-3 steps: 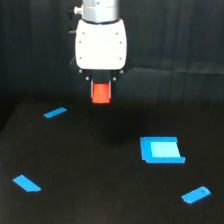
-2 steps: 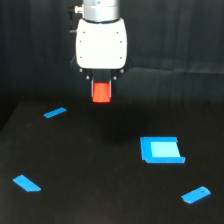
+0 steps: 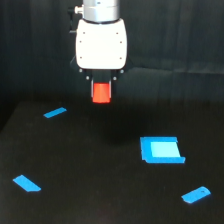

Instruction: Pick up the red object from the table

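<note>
Gripper (image 3: 101, 93) jaws sat closed on the small red-orange hexagonal block (image 3: 102, 93), which hung directly under the white, boxy wrist housing (image 3: 100, 43) of the arm. The block looked clear of the flat matte black table (image 3: 100, 190), with dark space beneath it, though exactly how high it hung could not be read from this single view. By that evidence the lift step was in hand and the pick looked largely accomplished. What seemed to be called for next was only a steady grip and a straight upward carry, since a block about as wide as the jaw opening leaves little margin if the hold loosens.

Outward from the arm, a thin blue strip (image 3: 54, 113) lay on the table toward the exterior view's left, near but apart from the block. A larger light-blue square tile (image 3: 162, 150) lay lower and to the exterior view's right. A blue sliver (image 3: 27, 183) rested near the lower left, and a rounded blue piece (image 3: 196, 194) near the lower right. All four lay well apart from each other, and none stood beneath the gripper, so the room directly under and above the block appeared open
</note>
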